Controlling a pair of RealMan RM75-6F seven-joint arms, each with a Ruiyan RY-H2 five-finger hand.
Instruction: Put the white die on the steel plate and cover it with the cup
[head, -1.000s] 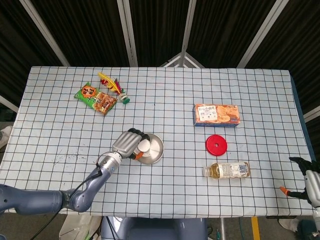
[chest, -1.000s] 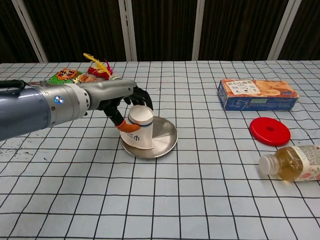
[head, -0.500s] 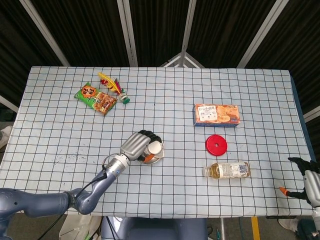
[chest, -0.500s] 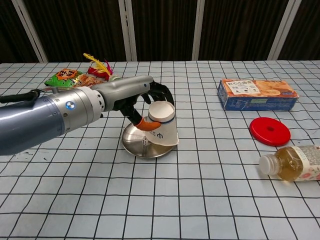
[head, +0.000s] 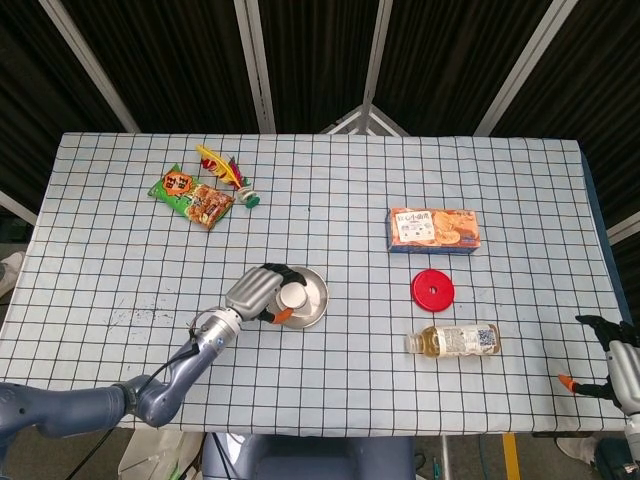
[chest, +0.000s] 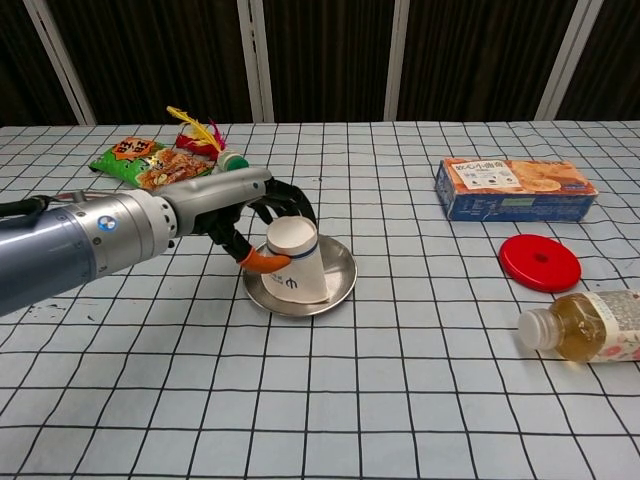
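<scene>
The white paper cup (chest: 295, 262) stands upside down on the steel plate (chest: 338, 283), slightly left of its middle. My left hand (chest: 255, 222) reaches in from the left and grips the cup, fingers wrapped around its far side. From the head view the cup (head: 293, 299) covers part of the plate (head: 316, 297), with the left hand (head: 258, 291) beside it. No white die shows in either view. My right hand (head: 619, 364) hangs at the table's front right corner, fingers apart and holding nothing.
A cracker box (chest: 514, 187), a red lid (chest: 540, 262) and a bottle (chest: 580, 331) lying on its side sit on the right. Snack packets (chest: 140, 163) and a feathered shuttlecock (chest: 196, 133) lie at the back left.
The cup was tilted over the plate's right side half a second ago; now it stands upside down on the plate, further left, still gripped by the left hand. The right hand stayed put.
</scene>
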